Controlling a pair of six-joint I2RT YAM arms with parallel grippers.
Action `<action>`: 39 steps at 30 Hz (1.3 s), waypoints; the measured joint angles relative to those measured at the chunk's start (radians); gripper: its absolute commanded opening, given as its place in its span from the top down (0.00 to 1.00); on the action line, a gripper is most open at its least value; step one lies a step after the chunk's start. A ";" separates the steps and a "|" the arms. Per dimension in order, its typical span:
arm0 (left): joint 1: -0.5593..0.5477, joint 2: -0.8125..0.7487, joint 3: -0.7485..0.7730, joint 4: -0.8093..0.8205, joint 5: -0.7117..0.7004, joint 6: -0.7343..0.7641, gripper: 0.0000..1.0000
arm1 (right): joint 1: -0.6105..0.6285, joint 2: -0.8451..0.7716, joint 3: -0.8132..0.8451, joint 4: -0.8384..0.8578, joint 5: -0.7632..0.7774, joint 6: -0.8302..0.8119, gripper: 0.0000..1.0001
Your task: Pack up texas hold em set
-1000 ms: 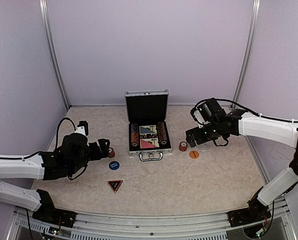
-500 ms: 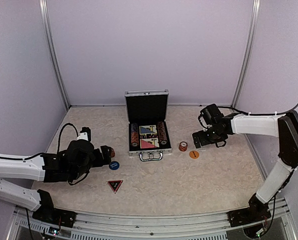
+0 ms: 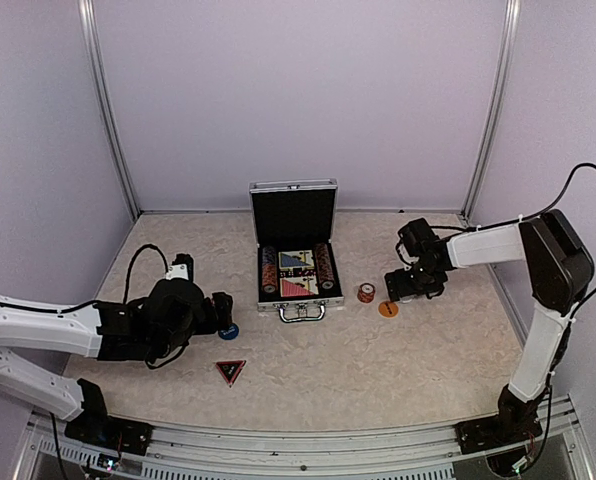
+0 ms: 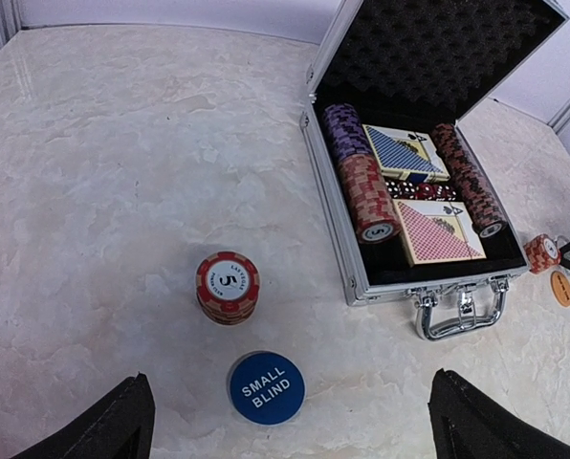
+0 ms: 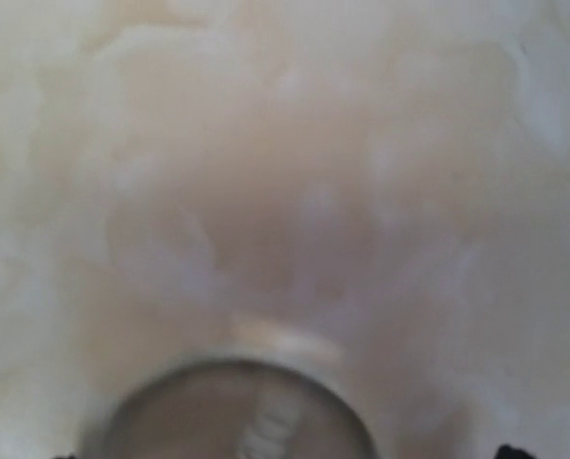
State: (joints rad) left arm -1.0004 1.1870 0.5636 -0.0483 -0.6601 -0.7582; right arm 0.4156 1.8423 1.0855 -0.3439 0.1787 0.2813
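The texas hold em set (image 3: 293, 215) sits at the middle of the table (image 3: 428, 370), its case standing open with the lid upright, so I judge the packing partly done. In the left wrist view the tray already holds the blue deck (image 4: 405, 153) and the red deck (image 4: 438, 232) between rows of chips (image 4: 366, 196).

Several pieces lie outside:
- a short chip stack (image 4: 228, 287) left of the case
- the blue button (image 4: 267, 387) marked SMALL BLIND, just nearer me than that stack
- the red triangle (image 3: 230, 372), closer to the arm bases
- a second small chip stack (image 3: 366, 293) right of the case
- the orange button (image 3: 388, 309) beside it

My left gripper (image 3: 216, 308) hovers low by the left stack and the blue button, its fingers (image 4: 113, 426) spread wide with nothing between them.

My right gripper (image 3: 403, 287) is down at the table right of the case, near the orange button. Its wrist view is a blur. Only dark tips show at the bottom corners, so I read the fingers as apart. A pale round disc (image 5: 237, 411) lies below them, but I cannot tell whether they touch it.

All the loose pieces have yet to go in, and the lid is not yet shut.
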 measured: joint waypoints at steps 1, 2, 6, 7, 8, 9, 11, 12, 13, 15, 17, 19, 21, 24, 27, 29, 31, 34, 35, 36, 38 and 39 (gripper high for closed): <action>0.000 0.002 0.000 0.000 0.000 0.000 0.01 | 0.000 0.005 0.005 0.003 -0.003 -0.001 0.08; 0.000 0.007 0.000 0.000 0.000 -0.001 0.01 | 0.000 0.010 0.013 0.005 -0.005 -0.002 0.10; -0.001 0.025 0.000 0.000 0.002 -0.005 0.01 | 0.000 0.021 0.030 0.008 -0.011 -0.005 0.15; -0.001 0.027 0.000 0.000 0.002 -0.005 0.01 | 0.000 0.023 0.032 0.011 -0.014 -0.006 0.16; -0.002 0.029 0.000 0.000 0.002 -0.005 0.01 | 0.000 0.023 0.032 0.012 -0.018 -0.007 0.17; -0.002 0.030 0.000 0.000 0.002 -0.006 0.01 | 0.000 0.023 0.032 0.011 -0.019 -0.007 0.17; -0.002 0.030 0.000 0.000 0.002 -0.006 0.01 | 0.000 0.023 0.032 0.011 -0.023 -0.006 0.18; -0.002 0.030 0.000 0.000 0.002 -0.006 0.01 | 0.000 0.023 0.032 0.012 -0.026 -0.006 0.19; -0.002 0.030 0.000 0.000 0.002 -0.006 0.01 | 0.000 0.023 0.029 0.013 -0.029 -0.006 0.20; -0.002 0.031 0.000 0.000 0.002 -0.007 0.01 | 0.000 0.023 0.022 0.014 -0.035 -0.004 0.22; -0.002 0.034 0.000 0.000 0.002 -0.007 0.01 | 0.000 0.022 0.014 0.020 -0.042 -0.001 0.23; -0.002 0.041 0.000 0.001 0.002 -0.007 0.01 | 0.000 0.022 0.011 0.025 -0.047 -0.001 0.25; -0.002 0.049 0.000 0.001 0.004 -0.008 0.01 | -0.001 0.022 0.011 0.027 -0.049 0.000 0.28; -0.002 0.055 0.000 0.001 0.006 -0.008 0.01 | -0.001 0.022 0.011 0.029 -0.054 -0.002 0.33; -0.002 0.056 0.000 0.001 0.006 -0.008 0.01 | -0.001 0.022 0.009 0.032 -0.057 -0.003 0.40; -0.002 0.056 0.000 0.001 0.006 -0.008 0.01 | -0.001 0.022 0.008 0.035 -0.058 -0.004 0.48; -0.002 0.055 0.000 0.001 0.006 -0.009 0.01 | -0.001 0.018 0.005 0.037 -0.059 -0.003 0.50; -0.002 0.056 0.000 0.001 0.006 -0.009 0.01 | -0.001 0.014 0.001 0.039 -0.057 -0.004 0.50; -0.002 0.056 0.000 0.001 0.006 -0.010 0.01 | -0.001 0.012 -0.001 0.039 -0.057 -0.005 0.49; -0.002 0.056 0.000 0.001 0.006 -0.011 0.01 | -0.001 0.010 -0.003 0.039 -0.056 -0.004 0.50; -0.002 0.056 0.000 0.001 0.006 -0.012 0.01 | -0.001 0.001 -0.008 0.031 -0.053 -0.005 0.49; -0.002 0.057 0.000 0.001 0.007 -0.012 0.01 | -0.001 -0.006 -0.011 0.024 -0.051 -0.005 0.49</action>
State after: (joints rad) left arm -1.0023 1.2438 0.5640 -0.0475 -0.6533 -0.7700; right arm 0.4149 1.8366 1.0744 -0.3202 0.1272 0.2760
